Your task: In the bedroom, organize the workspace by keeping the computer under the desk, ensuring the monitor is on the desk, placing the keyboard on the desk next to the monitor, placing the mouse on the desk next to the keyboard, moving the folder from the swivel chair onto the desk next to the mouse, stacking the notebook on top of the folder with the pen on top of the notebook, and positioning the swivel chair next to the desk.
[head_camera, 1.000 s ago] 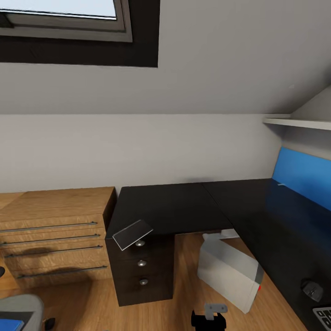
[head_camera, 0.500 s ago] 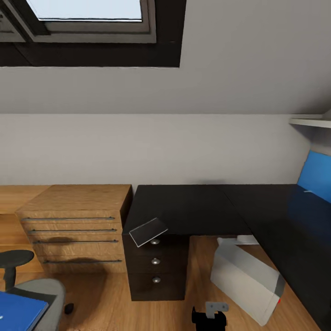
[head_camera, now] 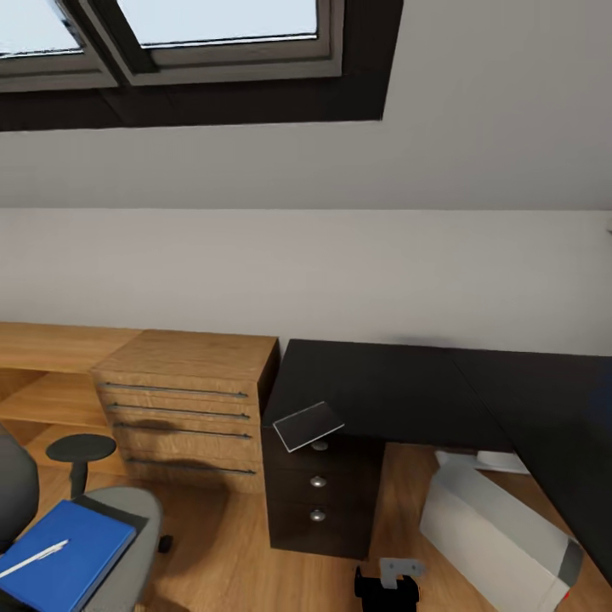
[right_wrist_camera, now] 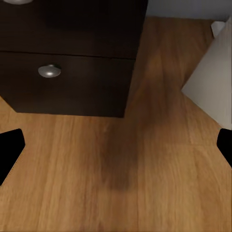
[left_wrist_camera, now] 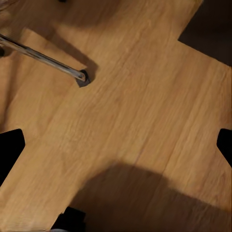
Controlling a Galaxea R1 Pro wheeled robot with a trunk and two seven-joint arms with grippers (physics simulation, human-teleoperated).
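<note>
Left gripper point(left_wrist_camera: 116, 145): black fingertips sit at opposite edges of the wrist view, spread wide with nothing between them, over bare wood floor point(left_wrist_camera: 145, 96); a chrome chair leg point(left_wrist_camera: 43, 58) ending in a dark caster socket crosses one corner, a broad shadow lies on the boards nearer the camera. Right gripper point(right_wrist_camera: 116, 154): fingertips likewise far apart at the frame edges, released, holding nothing, above open floor just in front of the dark drawer unit point(right_wrist_camera: 72, 53) with its round metal knob, the computer point(right_wrist_camera: 215, 72) showing as a pale slab at one side. In the head view the swivel chair point(head_camera: 102, 544) is at lower left, well apart from the desk, with the folder point(head_camera: 59, 552) flat on its seat and the pen point(head_camera: 34, 558) lying on the folder. The desk point(head_camera: 382, 391) runs from centre to the right edge; its top is bare in the visible stretch except the notebook point(head_camera: 308, 425), tilted and overhanging the front corner above the drawers. The computer point(head_camera: 501, 535) lies tipped on the floor under the desk's right wing. A light-wood drawer chest point(head_camera: 187, 408) butts against the desk's left end. Clear floor lies between chair and drawers.
</note>
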